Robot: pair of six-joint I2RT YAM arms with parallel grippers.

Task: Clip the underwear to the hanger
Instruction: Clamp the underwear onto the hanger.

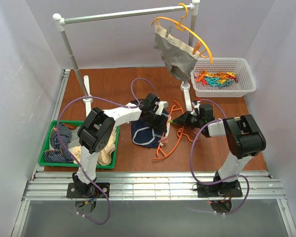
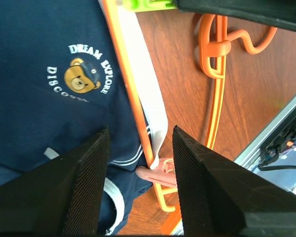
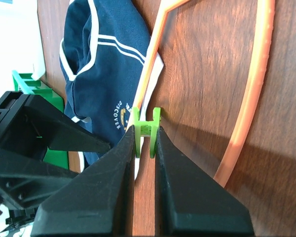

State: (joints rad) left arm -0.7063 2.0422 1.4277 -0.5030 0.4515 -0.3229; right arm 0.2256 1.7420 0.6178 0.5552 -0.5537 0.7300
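Only the top view takes in the whole table [image 1: 133, 162]. The underwear [image 1: 147, 132] lies near its middle, and the hanger [image 1: 167, 146] lies flat across the fabric's 3 o'clock side. A white basket [image 1: 249, 81] of coloured clips sits at 2 o'clock and a green tray [image 1: 64, 166] of other garments at 8 o'clock. At 12 o'clock a rail [image 1: 123, 13] carries a second hanger [image 1: 196, 33] bearing grey underwear [image 1: 175, 57]. That makes two hangers, one of them on the table.

The left wrist view shows a pink clip [image 2: 158, 174] at the hanger's bar, at 6 o'clock in that view, and a bear print [image 2: 81, 79] on the navy cloth. With the green clip [image 3: 156, 121], two clips are at this hanger.

The right jaws are narrow, pinching the green clip, whose mouth meets the bar and the underwear's white edge. The left jaws stand wide apart and hold nothing. The bar runs between them, with the underwear beneath and toward 9 o'clock. Whether they touch the cloth cannot be told.
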